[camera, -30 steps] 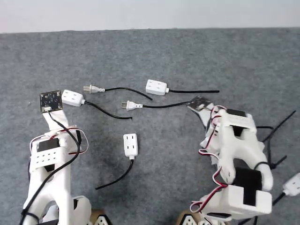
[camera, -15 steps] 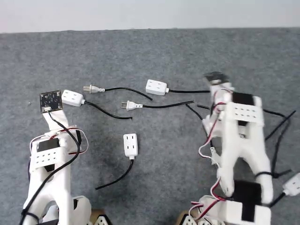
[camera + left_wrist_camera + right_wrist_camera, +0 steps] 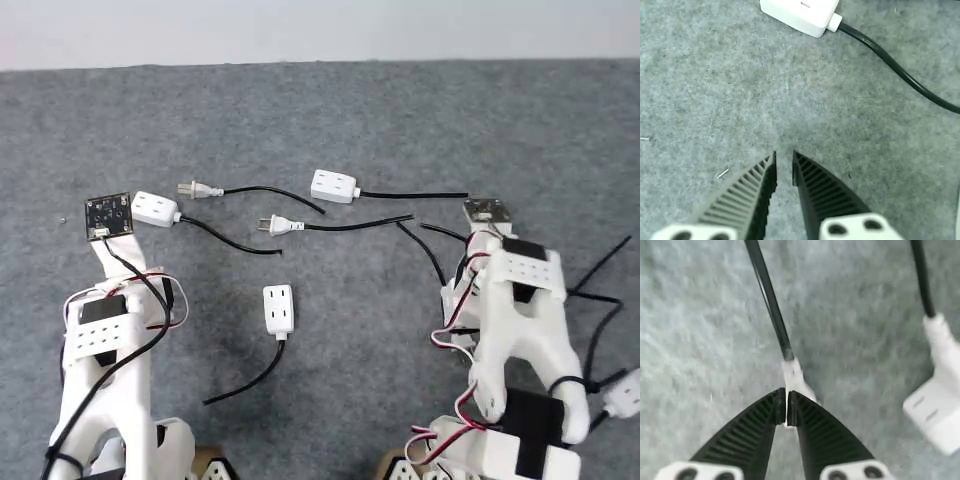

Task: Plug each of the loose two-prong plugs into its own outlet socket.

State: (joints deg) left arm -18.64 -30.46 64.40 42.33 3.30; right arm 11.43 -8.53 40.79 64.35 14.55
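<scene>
Right tool (image 3: 786, 399) is shut above a two-prong plug (image 3: 791, 371), black cord (image 3: 770, 300) trailing straight ahead. Left tool (image 3: 784, 157) is just barely spread, with an outlet socket (image 3: 800, 12) ahead of it.

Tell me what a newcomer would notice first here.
The right gripper is shut above a white cord end, likely a plug. Across the grey mat, several loose plugs and sockets lie unconnected, and the left gripper hangs slightly open near the leftmost socket.
</scene>
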